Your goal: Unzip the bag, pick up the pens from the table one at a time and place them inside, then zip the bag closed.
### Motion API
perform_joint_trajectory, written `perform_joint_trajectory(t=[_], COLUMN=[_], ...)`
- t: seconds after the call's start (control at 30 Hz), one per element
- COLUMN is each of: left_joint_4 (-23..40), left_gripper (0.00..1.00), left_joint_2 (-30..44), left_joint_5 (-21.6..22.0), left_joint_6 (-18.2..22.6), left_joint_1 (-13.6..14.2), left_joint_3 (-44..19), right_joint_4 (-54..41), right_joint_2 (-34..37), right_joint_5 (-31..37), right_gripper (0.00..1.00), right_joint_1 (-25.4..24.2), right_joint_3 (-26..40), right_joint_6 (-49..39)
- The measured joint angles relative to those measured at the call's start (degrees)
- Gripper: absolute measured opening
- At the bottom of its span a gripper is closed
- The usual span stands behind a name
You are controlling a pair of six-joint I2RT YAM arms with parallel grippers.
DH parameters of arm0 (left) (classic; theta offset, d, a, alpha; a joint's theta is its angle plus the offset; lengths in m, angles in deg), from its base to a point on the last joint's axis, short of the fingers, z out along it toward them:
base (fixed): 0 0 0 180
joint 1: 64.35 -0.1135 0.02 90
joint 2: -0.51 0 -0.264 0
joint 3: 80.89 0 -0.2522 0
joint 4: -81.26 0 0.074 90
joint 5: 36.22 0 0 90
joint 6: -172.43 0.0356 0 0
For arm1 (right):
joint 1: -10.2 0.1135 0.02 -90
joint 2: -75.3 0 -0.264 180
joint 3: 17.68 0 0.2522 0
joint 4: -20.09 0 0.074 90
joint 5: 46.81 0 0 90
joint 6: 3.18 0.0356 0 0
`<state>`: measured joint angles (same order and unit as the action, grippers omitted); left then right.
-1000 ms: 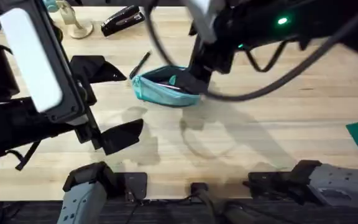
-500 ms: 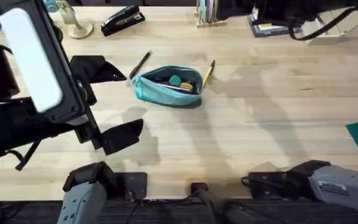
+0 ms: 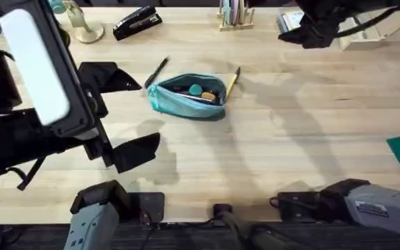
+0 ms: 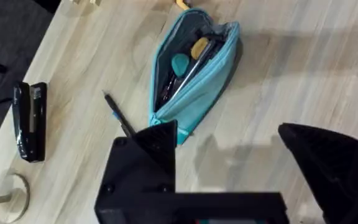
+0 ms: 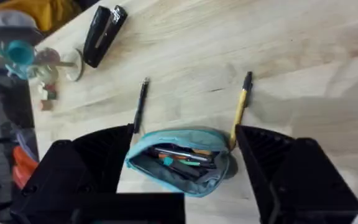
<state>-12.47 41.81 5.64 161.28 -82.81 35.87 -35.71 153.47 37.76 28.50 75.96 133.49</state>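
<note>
Both claws open, arms apart

L arm hung large and dark at lower left, its claw (image 3: 120, 114) spread wide w/ nothing between the fingers. R arm reached far up toward the back right; R claw (image 5: 185, 171) also gaped, fingers well apart, holding nothing.

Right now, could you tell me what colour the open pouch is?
Teal pouch, clearest in the left wrist view.

The table (image 3: 311, 139) is being lit evenly and brightly from above. Soft, broad arm shadows are being cast across its planks. The near left arm (image 3: 33, 76) is being rendered large and blurred, its white panel glaring.
</note>
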Motion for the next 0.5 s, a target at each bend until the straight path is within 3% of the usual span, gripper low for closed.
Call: perform_joint_trajectory(t=[0.5], left_joint_4=[0.0], left_gripper=[0.993], left_joint_2=[0.0], left_joint_5=[0.0], left_joint_6=[0.0], left_joint_1=[0.0], left_joint_3=[0.0], right_joint_4=[0.4], right_joint_2=[19.0], right_joint_5=[3.4], right_gripper=[0.997], right_joint_1=[1.4], right_joint_3=[0.0], right_joint_6=[2.2])
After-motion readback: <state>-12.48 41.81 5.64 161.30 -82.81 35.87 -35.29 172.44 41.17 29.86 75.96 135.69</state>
